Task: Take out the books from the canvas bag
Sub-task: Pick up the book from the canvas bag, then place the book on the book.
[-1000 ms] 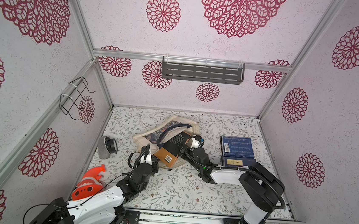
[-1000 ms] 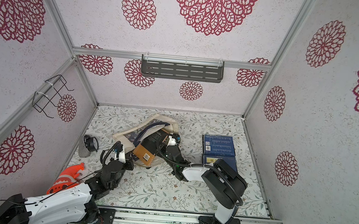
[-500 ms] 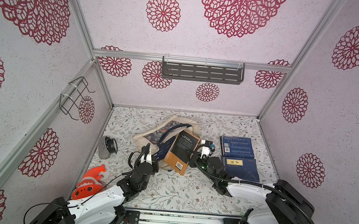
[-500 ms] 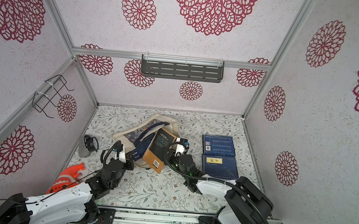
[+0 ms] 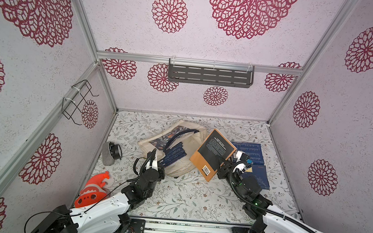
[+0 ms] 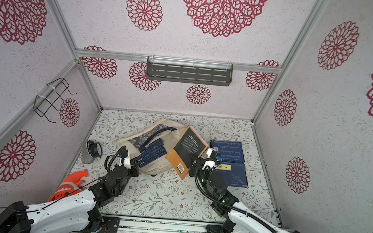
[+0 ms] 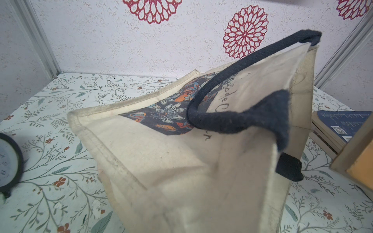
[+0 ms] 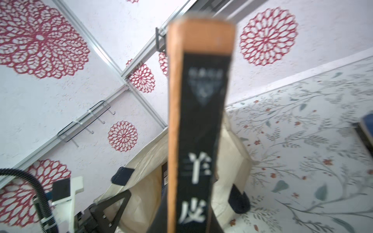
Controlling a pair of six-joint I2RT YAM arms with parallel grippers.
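The right gripper [image 5: 220, 168] pinches the orange book [image 5: 213, 151] by its lower edge and holds it tilted above the table [image 5: 185, 197], between the bag [image 5: 185, 167] and 2 piles [image 5: 250, 151] of blue books lying near the right wall. The bag lies slumped on its side at mid-table, mouth toward the robot, with more blue books [image 5: 174, 154] fanned out inside. The left gripper [image 5: 157, 166] is pressed together at the bag's near edge. The lower middle of its wrist view is covered with cream fabric [image 7: 181, 161], so I cannot tell whether it grips the cloth.
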